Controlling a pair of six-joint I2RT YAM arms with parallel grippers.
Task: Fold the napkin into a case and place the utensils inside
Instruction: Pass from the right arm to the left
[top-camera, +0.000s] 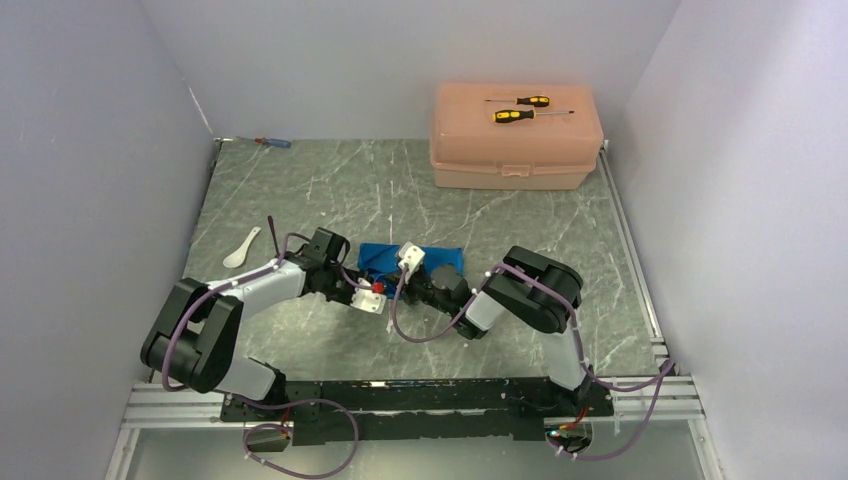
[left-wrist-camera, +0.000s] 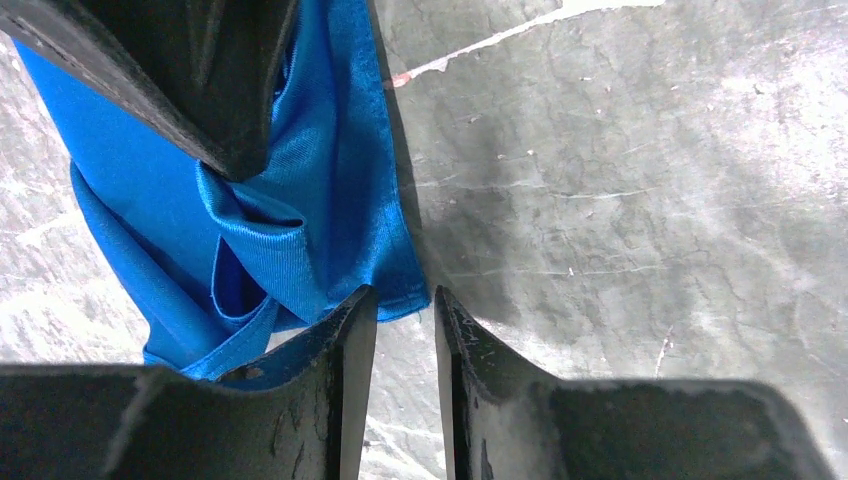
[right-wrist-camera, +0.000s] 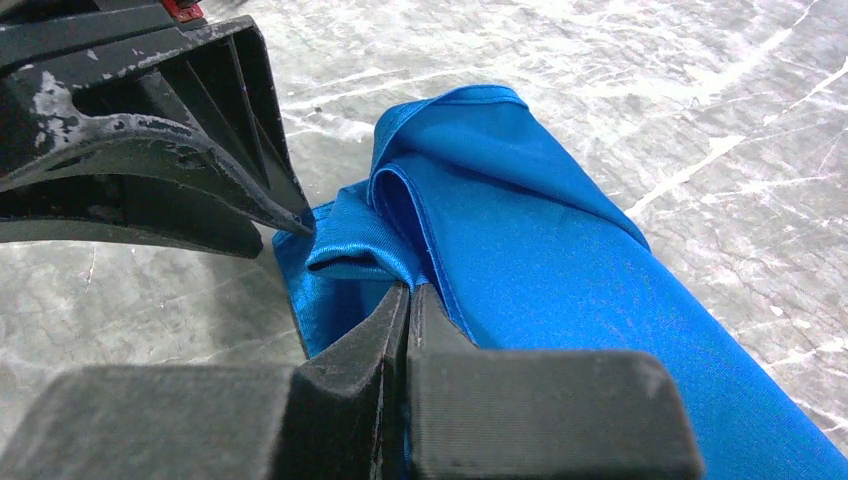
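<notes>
The bright blue napkin (top-camera: 385, 256) lies partly folded and bunched on the table between the two arms. My right gripper (right-wrist-camera: 408, 292) is shut on a raised fold of the napkin (right-wrist-camera: 540, 260) near its end. My left gripper (left-wrist-camera: 405, 305) is open with a narrow gap, its tips at the napkin's corner (left-wrist-camera: 330, 200), with that corner between them. In the top view the left gripper (top-camera: 378, 292) and right gripper (top-camera: 398, 270) nearly meet. The white spoon (top-camera: 240, 247) and the dark purple fork (top-camera: 270, 233) lie at the table's left.
A peach plastic box (top-camera: 515, 150) stands at the back right with two yellow-and-black screwdrivers (top-camera: 520, 108) on its lid. A small blue-and-red screwdriver (top-camera: 272, 143) lies at the back left corner. Grey walls close in three sides.
</notes>
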